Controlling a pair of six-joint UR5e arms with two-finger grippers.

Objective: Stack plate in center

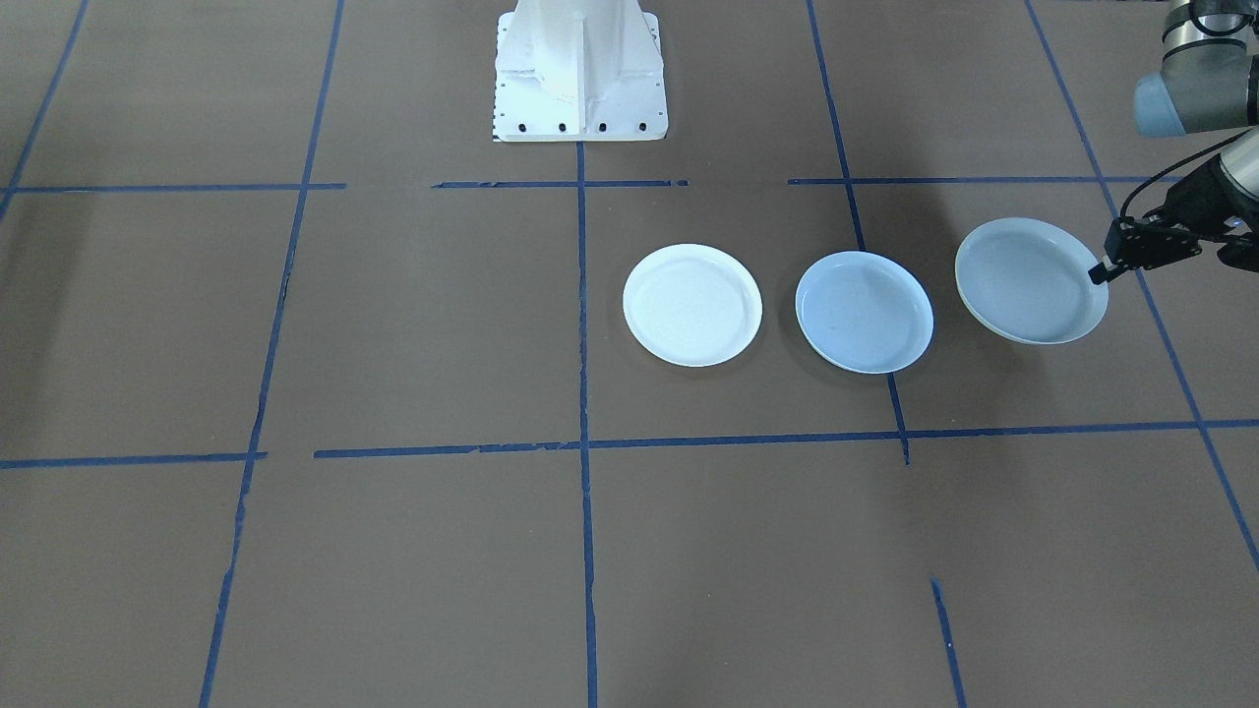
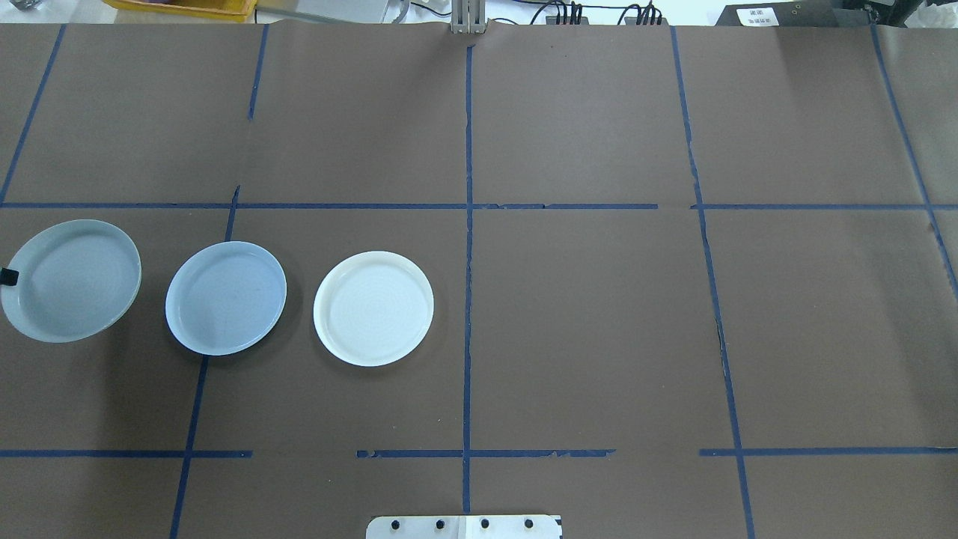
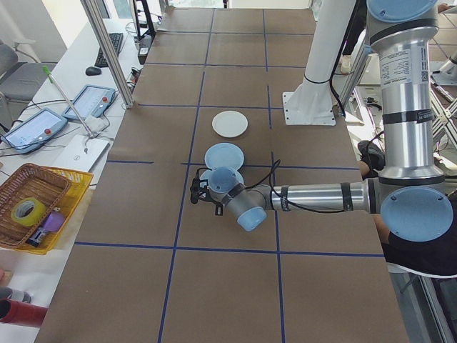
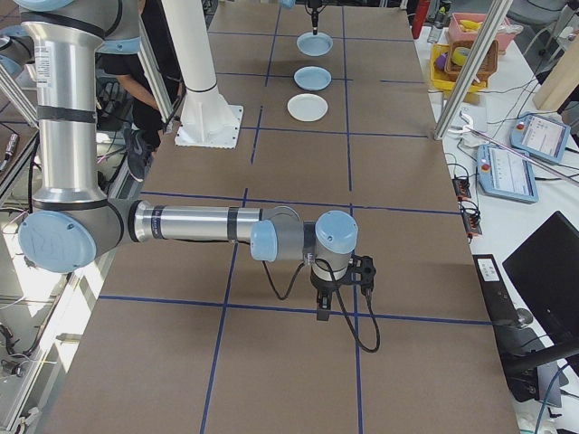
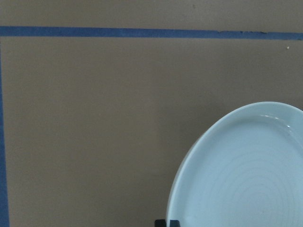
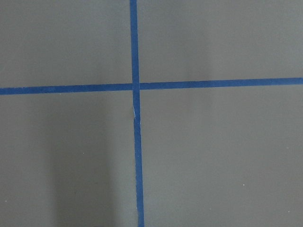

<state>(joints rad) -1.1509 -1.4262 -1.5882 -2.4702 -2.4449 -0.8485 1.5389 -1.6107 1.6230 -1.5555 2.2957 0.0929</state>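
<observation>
Ringed plate (image 1: 1028,282) was lifted and tilted at your table's (image 1: 393,551) left end, clamped at its rim by the left gripper's (image 1: 1100,272) fingers, beside the center plate (image 1: 864,313); right gripper's (image 4: 338,291) fingers you could not judge.
</observation>
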